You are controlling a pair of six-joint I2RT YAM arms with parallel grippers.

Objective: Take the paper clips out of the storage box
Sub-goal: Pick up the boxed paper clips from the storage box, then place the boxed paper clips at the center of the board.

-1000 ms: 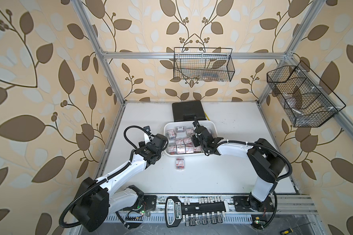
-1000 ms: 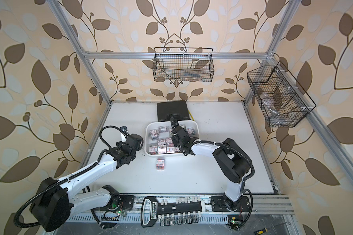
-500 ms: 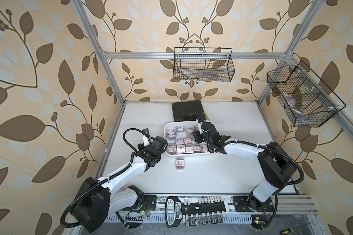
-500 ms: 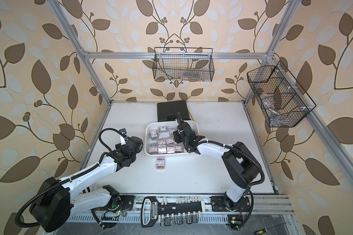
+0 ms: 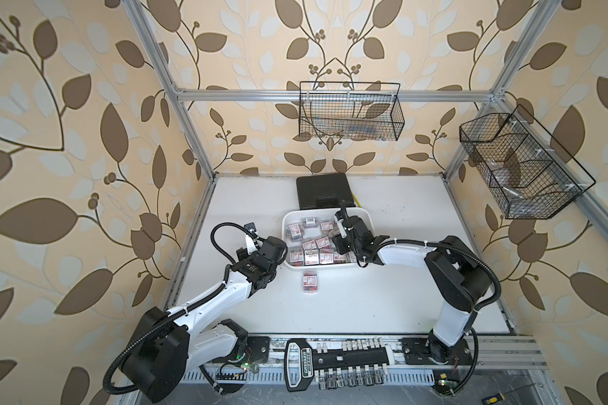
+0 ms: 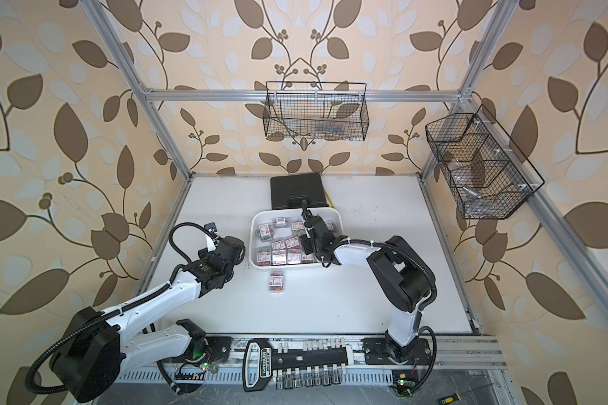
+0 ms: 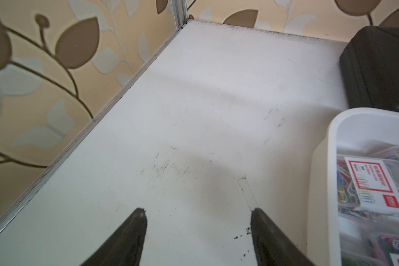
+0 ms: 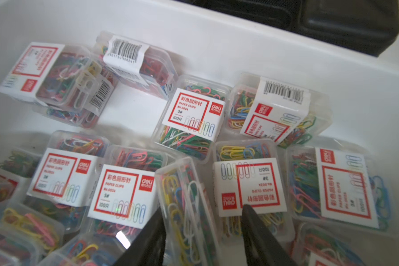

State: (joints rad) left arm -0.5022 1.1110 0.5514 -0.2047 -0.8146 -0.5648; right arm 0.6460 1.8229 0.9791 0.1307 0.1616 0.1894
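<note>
**Work surface and enclosure.** A flat white table (image 5: 401,298) carries scuffs and dark specks. Leaf-patterned wallpaper (image 5: 85,140) covers the walls behind an aluminium frame (image 5: 330,95). Two black wire baskets hang from the frame, one on the back wall (image 5: 351,112) and one on the right wall (image 5: 520,168). A black case (image 5: 323,191) lies flat at the back of the table.

**Task items.** The white tray (image 5: 325,265) sits just in front of the case. The boxes of paper clips (image 8: 191,119) lie inside it, some flat and some tilted or stacked. A single box (image 5: 310,282) lies on the table just in front of the tray.

**Arm pose.**
- The left arm (image 5: 225,291) reaches forward and ends just beside the tray's left wall. The left gripper (image 7: 198,210) hangs over bare table with its jaws wide apart and nothing between them.
- The right arm (image 5: 404,254) bends inward over the tray's right half. The right gripper (image 8: 202,209) points down among the boxes, jaws partly open astride an upright box (image 8: 184,207) that stands on its edge. One finger (image 8: 152,232) touches this box. The other finger (image 8: 260,232) stands clear of it.

**Limits of view.** In both top views the right wrist hides the right gripper's fingers and several boxes. The basket contents are too faint to identify. The right wrist view is blurred at its lower edge.
</note>
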